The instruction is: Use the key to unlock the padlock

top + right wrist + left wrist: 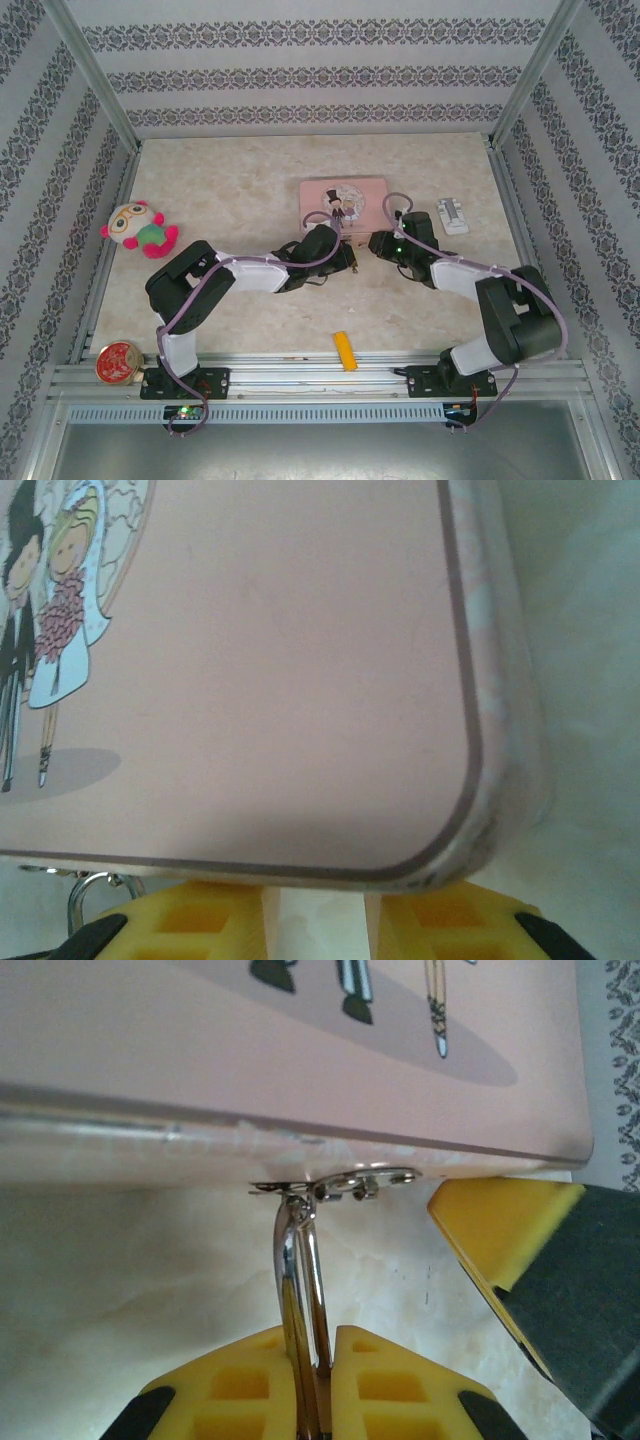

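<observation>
The padlock's thin silver shackle (298,1270) hangs from the metal hasp (340,1184) on the front edge of the pink picture tin (200,1060). My left gripper (320,1338) is shut on the padlock, and its yellow pads hold the shackle. The tin (345,193) lies at the back middle of the table, with my left gripper (350,258) at its front edge. My right gripper (381,244) is at the tin's front right corner (470,810). It stands open (315,905) with bare table showing in the gap. One of its yellow fingers (500,1228) shows right of the hasp.
A plush toy (140,228) lies at the left. A round red tin (118,362) sits at the near left corner and a yellow bar (345,350) at the near edge. A small white block (455,215) lies right of the pink tin. Patterned walls close in the table.
</observation>
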